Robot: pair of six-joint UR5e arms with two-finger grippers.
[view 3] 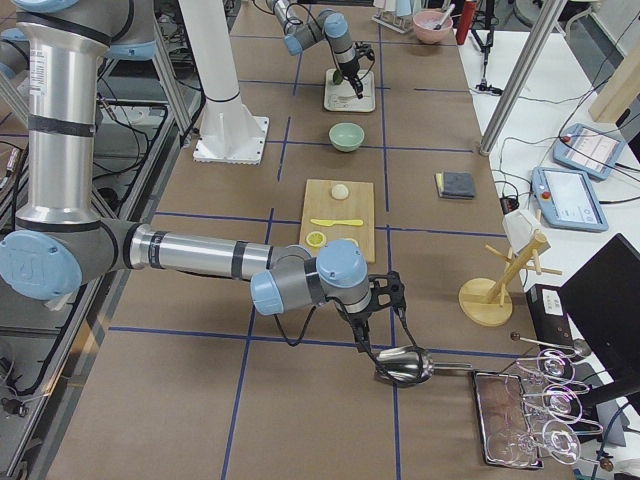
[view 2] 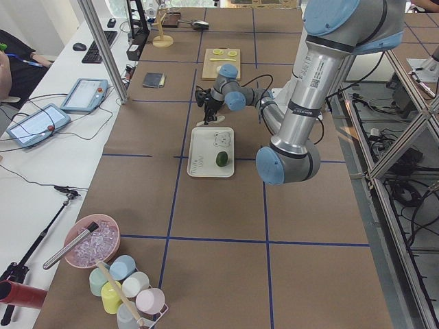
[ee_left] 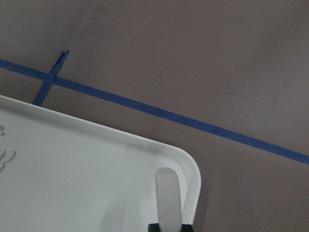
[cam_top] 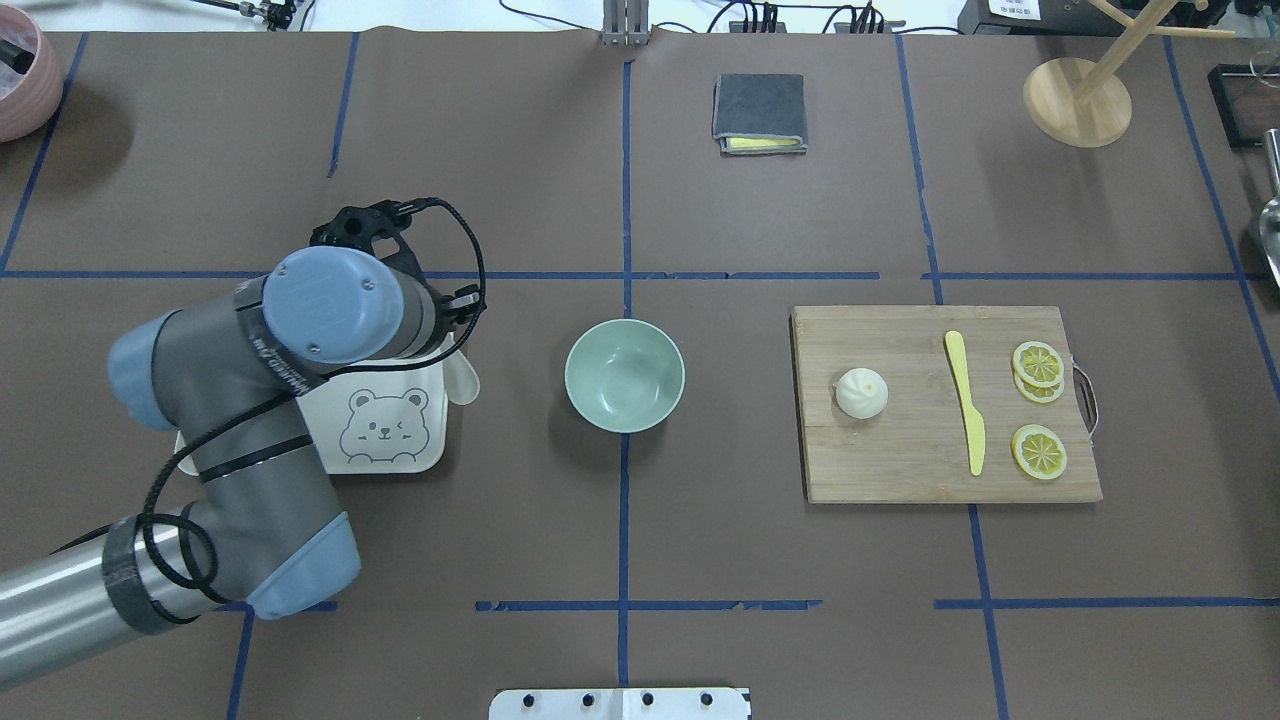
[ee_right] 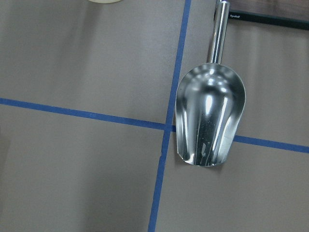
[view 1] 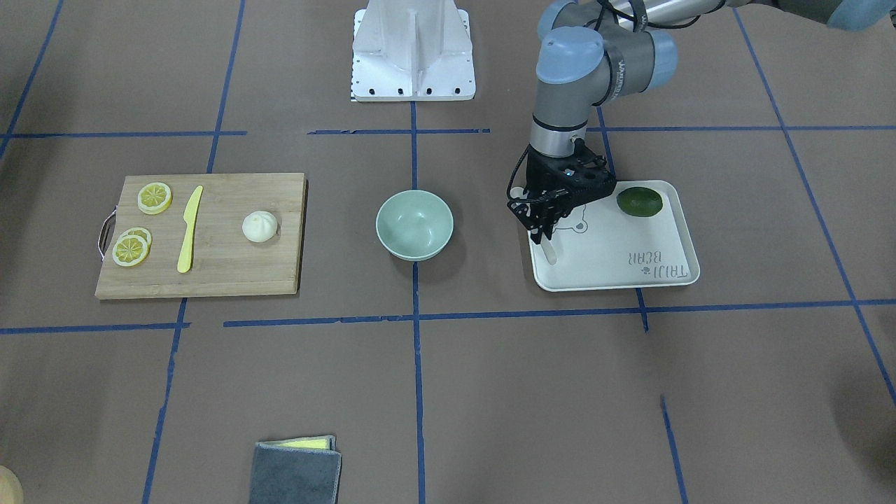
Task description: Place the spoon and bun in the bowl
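Observation:
The cream-white spoon [view 1: 551, 252] is held in my left gripper above the corner of the whitish bear tray [view 1: 616, 269], its scoop sticking out past the tray's edge [cam_top: 466, 376]. My left gripper [view 1: 540, 229] points down over it. In the left wrist view its fingertips [ee_left: 153, 226] sit tight on both sides of the spoon's handle [ee_left: 168, 193]. The mint-green bowl [view 1: 414, 224] stands empty at the table's middle. The white bun [view 1: 260, 227] sits on the wooden cutting board [view 1: 224, 269]. My right gripper [view 3: 385, 335] shows in the exterior right view, wide open.
A dark green fruit [view 1: 639, 201] lies on the tray. A yellow knife [view 1: 189, 227] and lemon slices [view 1: 155, 197] share the board. A folded grey cloth [view 1: 297, 470] lies at the operators' side. A metal scoop [ee_right: 210, 118] lies under my right wrist.

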